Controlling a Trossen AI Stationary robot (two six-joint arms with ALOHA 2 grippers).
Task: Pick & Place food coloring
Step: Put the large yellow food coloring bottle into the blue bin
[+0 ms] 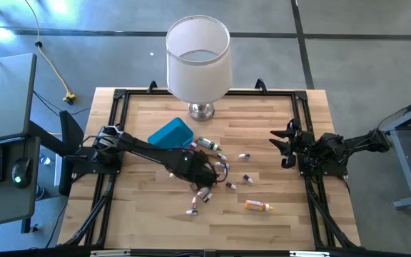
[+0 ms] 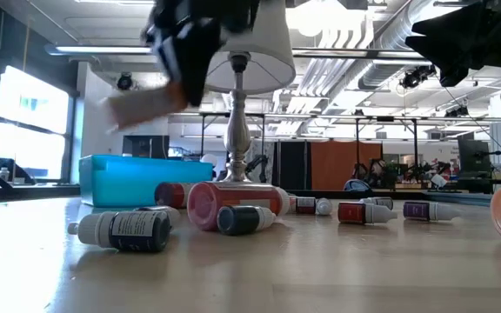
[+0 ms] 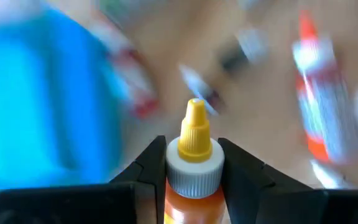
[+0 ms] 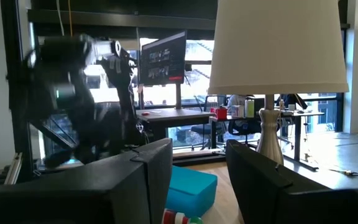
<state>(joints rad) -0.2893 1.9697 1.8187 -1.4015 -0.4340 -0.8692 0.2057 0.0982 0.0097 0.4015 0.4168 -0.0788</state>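
At frame centre, left gripper point(image 3: 193, 180) fingers pinch an orange bottle point(image 3: 193, 186); carry it on its side to the blue tray point(image 1: 170, 133), grip firm.

Your two arms are dark, nearly black, jointed and angular (cables trail along them); each gripper, left gripper point(image 3: 193, 180) included, ends in two flat black fingers point(image 4: 253, 180).

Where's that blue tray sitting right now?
In the high view the blue tray sits on the table's left half, just in front of the lamp's base, with the left arm reaching past its near edge.
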